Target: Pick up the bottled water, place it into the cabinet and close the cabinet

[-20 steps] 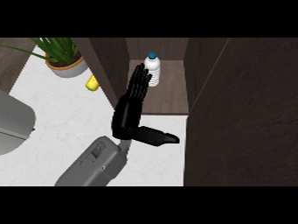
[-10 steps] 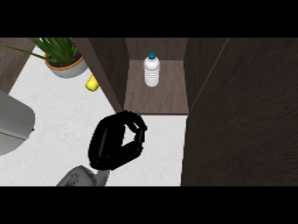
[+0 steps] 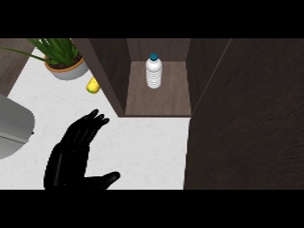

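Opens up again after being curled in a ball half a second ago, and sits more to the left than before: left hand (image 3: 70, 158). Hovers low over the white desk (image 3: 147, 142), well apart from the cabinet (image 3: 108, 71). Keeps the fingers (image 3: 88, 127) gently bent and close side by side, pointing up and to the right, with the thumb stuck out to the right. Holds nothing.

Bottled water (image 3: 154, 73), same spot as before: upright on the cabinet floor, toward the back, blue cap on top. Touches neither side wall.

Big dark cabinet door (image 3: 259, 116) wide open at the right.

Potted plant (image 3: 63, 60) at the top left, with a small yellow thing (image 3: 93, 85) just beside the pot, on the desk. Grey rounded thing (image 3: 3, 129) at the left edge.
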